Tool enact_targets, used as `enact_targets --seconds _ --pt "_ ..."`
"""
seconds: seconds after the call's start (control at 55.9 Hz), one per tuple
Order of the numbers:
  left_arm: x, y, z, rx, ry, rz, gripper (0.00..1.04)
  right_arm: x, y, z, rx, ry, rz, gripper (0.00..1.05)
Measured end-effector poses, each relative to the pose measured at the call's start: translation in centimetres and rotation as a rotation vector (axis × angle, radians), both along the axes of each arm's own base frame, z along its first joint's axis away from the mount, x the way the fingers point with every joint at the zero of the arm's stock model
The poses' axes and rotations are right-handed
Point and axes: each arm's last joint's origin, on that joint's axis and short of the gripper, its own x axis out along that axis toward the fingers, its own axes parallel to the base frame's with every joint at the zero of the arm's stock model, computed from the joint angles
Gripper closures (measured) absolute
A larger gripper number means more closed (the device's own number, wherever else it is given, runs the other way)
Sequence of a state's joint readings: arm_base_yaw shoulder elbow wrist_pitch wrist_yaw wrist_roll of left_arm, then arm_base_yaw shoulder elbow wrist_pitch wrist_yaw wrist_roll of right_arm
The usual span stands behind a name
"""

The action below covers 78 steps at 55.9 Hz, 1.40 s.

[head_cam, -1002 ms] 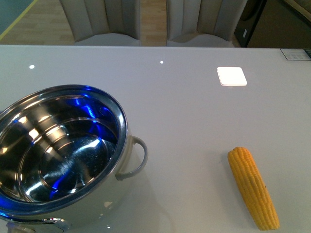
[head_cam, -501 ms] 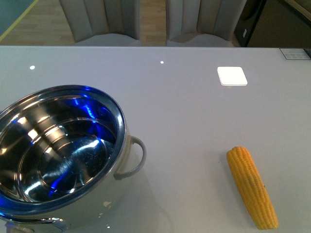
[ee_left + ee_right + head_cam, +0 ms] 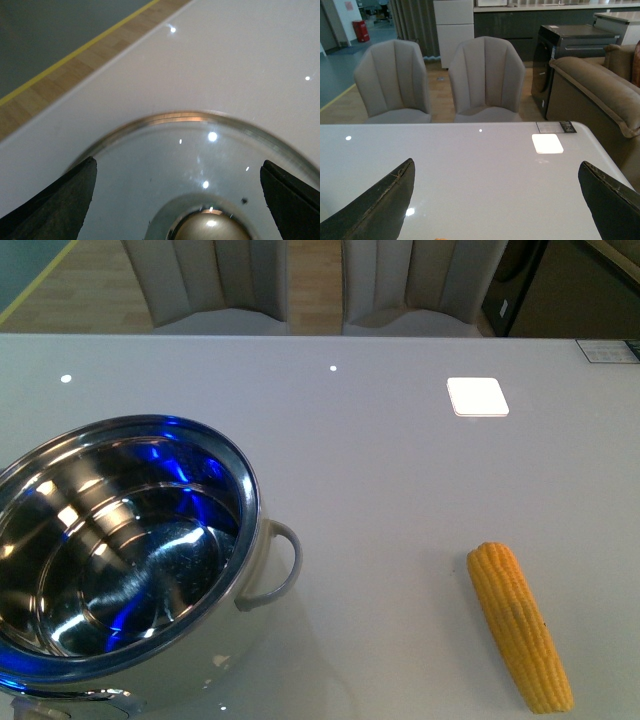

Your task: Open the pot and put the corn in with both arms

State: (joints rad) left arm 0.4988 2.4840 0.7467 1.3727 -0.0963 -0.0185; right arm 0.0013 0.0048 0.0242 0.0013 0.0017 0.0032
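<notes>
The left gripper (image 3: 177, 165) gapes over a lid (image 3: 150, 150) near the edge of the table (image 3: 240, 55); the right gripper (image 3: 496, 165) gapes above its open surface.

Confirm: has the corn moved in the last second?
No. The corn lies at the same slant, below and right of the bright square reflection on the table; at most a hair toward the pot.

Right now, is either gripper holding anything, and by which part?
Nothing is held. The left gripper is open over the glass lid, fingers clear of its knob; the right gripper is open and empty.
</notes>
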Motion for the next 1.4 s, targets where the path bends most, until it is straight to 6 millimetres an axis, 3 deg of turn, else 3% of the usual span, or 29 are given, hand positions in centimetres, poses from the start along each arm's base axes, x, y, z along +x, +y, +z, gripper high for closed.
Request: enact_targets --seconds 0.215,0.322,0.519,0.59,0.68,0.751,1.109,1.395 --pt "-0.5 0.4 7.4 0.057 -0.116 -0.018 0.07 0.0 0.0 0.0 0.000 0.000 0.000 0.09" --pt "-2.3 -0.1 11.7 0.058 -0.163 -0.053 0.07 0.0 0.0 0.0 0.000 0.000 0.000 0.09" --pt "-5.7 -1.9 16.9 0.053 -0.201 -0.129 0.07 0.0 0.0 0.0 0.000 0.000 0.000 0.09" --pt "-6.3 -2.5 18.3 0.086 -0.302 -0.308 0.16 0.0 0.0 0.0 0.000 0.000 0.002 0.09" --pt "-7.5 -4.5 18.7 0.091 -0.358 -0.518 0.30 0.0 0.0 0.0 0.000 0.000 -0.001 0.09" --pt "-8.5 -6.7 18.3 0.073 -0.351 -0.580 0.42 0.0 0.0 0.0 0.000 0.000 0.003 0.09" --pt "-12.3 -12.1 18.2 0.071 -0.343 -0.577 1.02 0.0 0.0 0.0 0.000 0.000 0.002 0.09" --pt "-14.8 -14.5 18.5 0.078 -0.348 -0.583 1.01 0.0 0.0 0.0 0.000 0.001 0.002 0.09"
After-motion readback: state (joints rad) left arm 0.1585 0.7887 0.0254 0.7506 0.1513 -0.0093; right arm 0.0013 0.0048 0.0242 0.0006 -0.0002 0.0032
